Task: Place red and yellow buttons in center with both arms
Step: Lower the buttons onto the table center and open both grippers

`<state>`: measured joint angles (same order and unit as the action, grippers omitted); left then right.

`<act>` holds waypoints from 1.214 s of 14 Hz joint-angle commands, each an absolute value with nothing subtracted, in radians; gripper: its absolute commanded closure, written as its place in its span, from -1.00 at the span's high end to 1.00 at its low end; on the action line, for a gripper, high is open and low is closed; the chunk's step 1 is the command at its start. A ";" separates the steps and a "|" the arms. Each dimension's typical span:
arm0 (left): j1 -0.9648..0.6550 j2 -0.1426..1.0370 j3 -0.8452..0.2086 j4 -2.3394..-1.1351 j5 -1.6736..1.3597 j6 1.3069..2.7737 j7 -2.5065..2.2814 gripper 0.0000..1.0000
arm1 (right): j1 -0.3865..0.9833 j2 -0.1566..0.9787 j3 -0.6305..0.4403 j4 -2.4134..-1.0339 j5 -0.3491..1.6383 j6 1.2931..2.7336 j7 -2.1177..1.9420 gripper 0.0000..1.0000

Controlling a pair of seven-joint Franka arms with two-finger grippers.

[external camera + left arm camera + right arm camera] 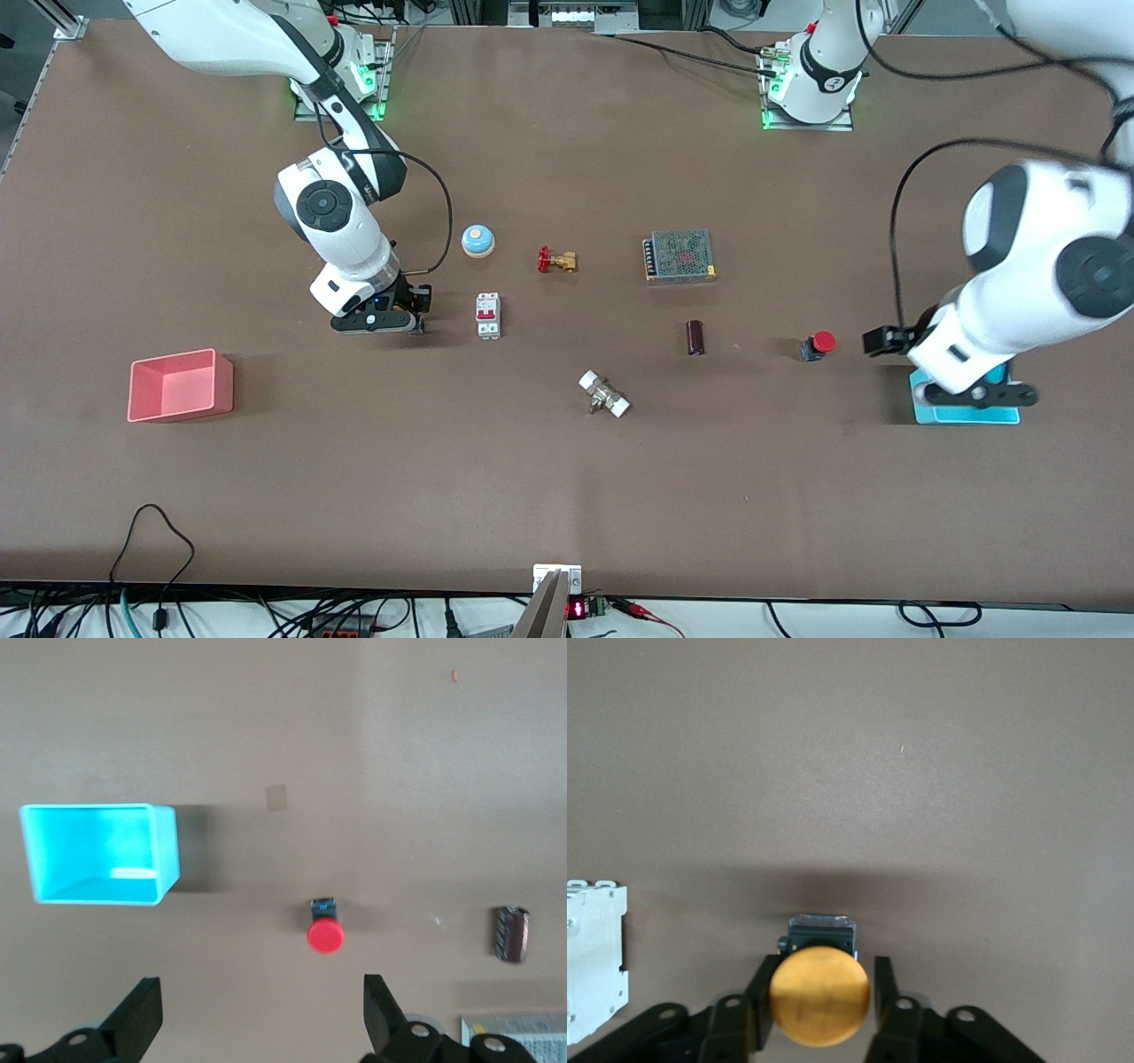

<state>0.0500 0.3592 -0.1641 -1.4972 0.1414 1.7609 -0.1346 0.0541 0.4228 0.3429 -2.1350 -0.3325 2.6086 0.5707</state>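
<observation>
A matte brown table (pixel 567 496) fills nearly the whole view. Aluminium framing (pixel 66 22) stands past its top corner. Cables (pixel 159 567) trail along the near edge, and green light (pixel 376 111) glows on a base plate.

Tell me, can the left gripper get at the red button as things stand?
Probably yes. The left gripper hangs open beside the cyan bin, and the red button stands alone on bare tabletop, with nothing between them; the dark cylinder lies apart from it.
</observation>
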 commanded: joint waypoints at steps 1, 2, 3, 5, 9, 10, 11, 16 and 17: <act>0.058 0.227 -0.205 -1.517 0.156 1.642 -0.114 1.00 | 0.054 0.423 0.342 -2.134 -0.357 2.623 0.595 0.52; 0.063 0.200 -0.221 -1.513 0.156 1.617 -0.106 1.00 | 0.054 0.423 0.342 -2.131 -0.357 2.622 0.594 0.73; 0.061 0.181 -0.222 -1.503 0.155 1.597 -0.082 1.00 | 0.051 0.422 0.342 -2.123 -0.356 2.620 0.594 1.00; 0.060 0.181 -0.222 -1.500 0.150 1.595 -0.069 1.00 | 0.038 0.404 0.342 -2.091 -0.347 2.599 0.578 1.00; 0.112 0.241 -0.207 -1.358 0.037 1.572 -0.071 1.00 | 0.014 0.336 0.345 -1.920 -0.267 2.320 0.504 1.00; 0.115 0.241 -0.207 -1.345 0.038 1.547 -0.072 1.00 | -0.012 0.324 0.342 -1.870 -0.170 2.250 0.397 1.00; 0.115 0.242 -0.207 -1.342 0.037 1.533 -0.078 1.00 | -0.041 0.312 0.339 -1.820 -0.073 2.182 0.285 1.00; 0.124 0.203 -0.207 -1.361 0.038 1.525 -0.084 1.00 | -0.077 0.216 0.171 -1.651 0.041 1.816 -0.004 1.00; 0.127 0.184 -0.209 -1.394 0.040 1.535 -0.084 1.00 | -0.080 0.216 0.134 -1.597 0.046 1.733 -0.033 1.00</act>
